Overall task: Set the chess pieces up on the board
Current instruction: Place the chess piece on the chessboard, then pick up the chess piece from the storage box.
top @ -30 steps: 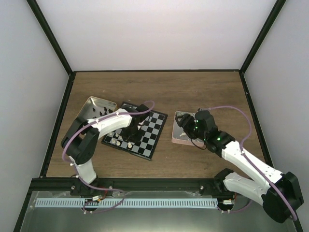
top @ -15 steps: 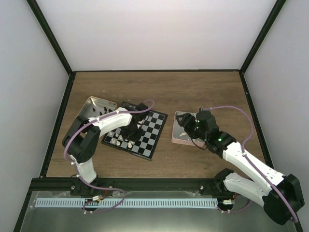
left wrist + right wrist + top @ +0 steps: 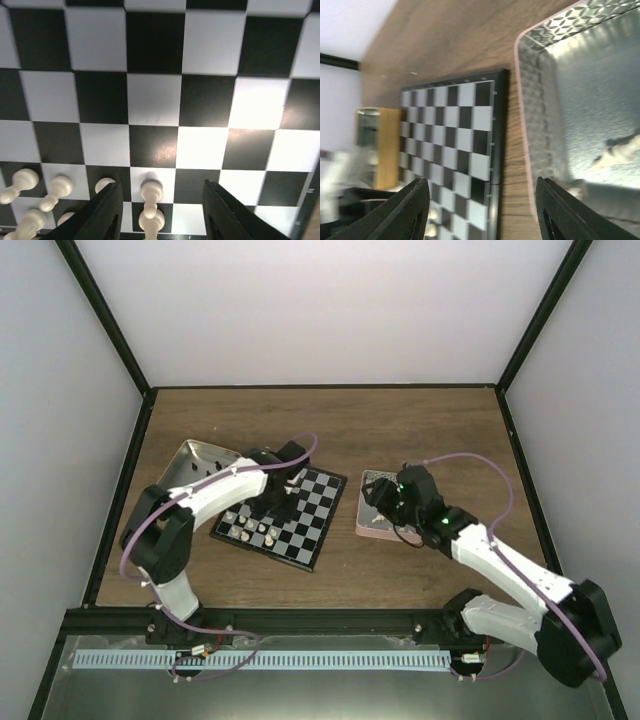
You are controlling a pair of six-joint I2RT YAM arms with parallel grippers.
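The chessboard (image 3: 318, 508) lies left of centre on the table, with several cream-white pieces (image 3: 250, 531) along its near-left edge. My left gripper (image 3: 289, 483) hovers open over the board. In the left wrist view its jaws stand wide apart above a standing white piece (image 3: 151, 191), with more white pieces (image 3: 25, 180) to the left. My right gripper (image 3: 384, 496) is open and empty over the left edge of the pink-rimmed tin (image 3: 372, 528). The right wrist view shows the board (image 3: 455, 135), the tin (image 3: 580, 80) and a white piece (image 3: 620, 150) lying inside it.
A second metal tin (image 3: 193, 457) with black pieces stands at the board's far-left corner. A tan box-like shape (image 3: 375, 145) shows beyond the board in the right wrist view. Black frame rails border the table.
My left gripper has shifted only slightly and is still close to the white pieces on the board. My right gripper has shifted slightly left over the tin's edge.
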